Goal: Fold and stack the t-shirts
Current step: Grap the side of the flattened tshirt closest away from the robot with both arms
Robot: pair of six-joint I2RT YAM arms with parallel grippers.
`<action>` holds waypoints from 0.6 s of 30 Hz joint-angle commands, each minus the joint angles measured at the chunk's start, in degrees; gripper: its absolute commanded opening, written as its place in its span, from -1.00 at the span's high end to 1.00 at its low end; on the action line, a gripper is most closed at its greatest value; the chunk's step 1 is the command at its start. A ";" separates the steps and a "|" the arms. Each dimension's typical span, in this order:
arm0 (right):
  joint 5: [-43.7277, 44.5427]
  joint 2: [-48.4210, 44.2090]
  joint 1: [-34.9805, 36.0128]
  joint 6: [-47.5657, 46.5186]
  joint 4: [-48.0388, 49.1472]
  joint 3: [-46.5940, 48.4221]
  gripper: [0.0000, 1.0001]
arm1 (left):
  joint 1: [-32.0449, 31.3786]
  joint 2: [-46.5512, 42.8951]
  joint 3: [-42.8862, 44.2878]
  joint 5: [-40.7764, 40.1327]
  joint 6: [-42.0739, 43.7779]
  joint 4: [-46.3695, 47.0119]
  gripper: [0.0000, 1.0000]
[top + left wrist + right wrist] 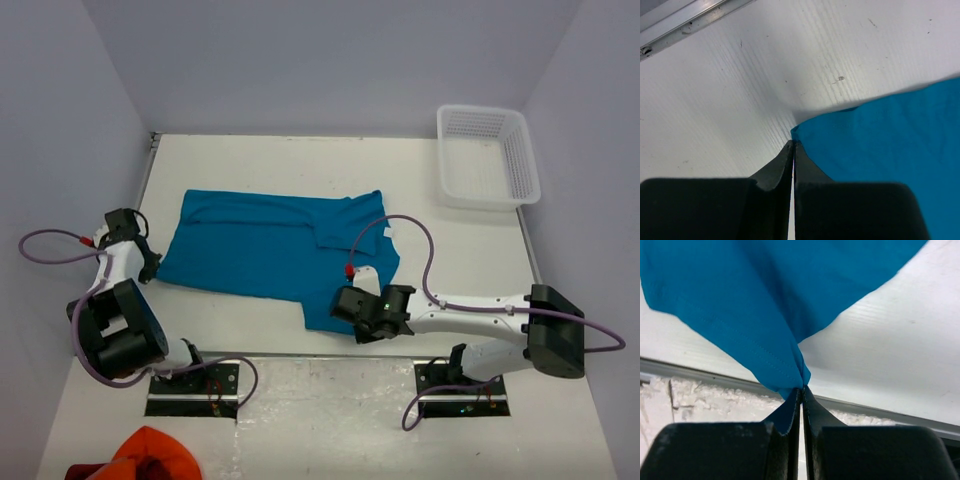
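A teal-blue t-shirt (260, 245) lies spread on the white table (300, 160), left of centre, its long side running left to right; a narrower flap of it reaches toward the near edge on the right, and a crease runs along the upper half. The left gripper (150, 268) sits at the shirt's left corner; in the left wrist view its black fingers (775, 172) are pressed flat together with no gap, and the pointed corner of the t-shirt (890, 150) meets them at the very tips – caught there, as far as the view shows, with the cloth low against the table. The right gripper (345, 305) sits over the near right part of the shirt; in the right wrist view its jaws are clamped on a corner of the t-shirt (765, 300), a stitched hem running down into the pinch; the cloth rises from the tips in a taut fan, clear of the table surface behind it.

A white slatted basket (480, 112) stands at the far right corner of the table, well apart from the shirt; an orange-red bunched cloth (150, 452) lies at the near left edge, beside the left arm's base – apart from the shirt too. A purple cable (400, 225) loops from the right arm over the shirt's right edge.
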 commanded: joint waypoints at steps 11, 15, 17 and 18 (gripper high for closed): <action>11.53 -3.49 -8.81 -1.00 -9.94 7.77 1.00 | 0.35 -6.11 4.01 2.61 2.57 -1.47 1.00; 10.91 -3.67 -15.07 -8.72 -6.53 9.36 1.00 | -1.41 -5.24 5.23 1.56 3.71 -0.42 1.00; 9.69 -2.62 -18.05 -12.15 -4.42 10.49 1.00 | -3.77 -4.18 6.29 0.77 4.58 0.37 1.00; 9.33 -2.09 -18.67 -13.21 -3.79 10.85 1.00 | -4.48 -3.83 6.73 0.50 4.68 0.37 1.00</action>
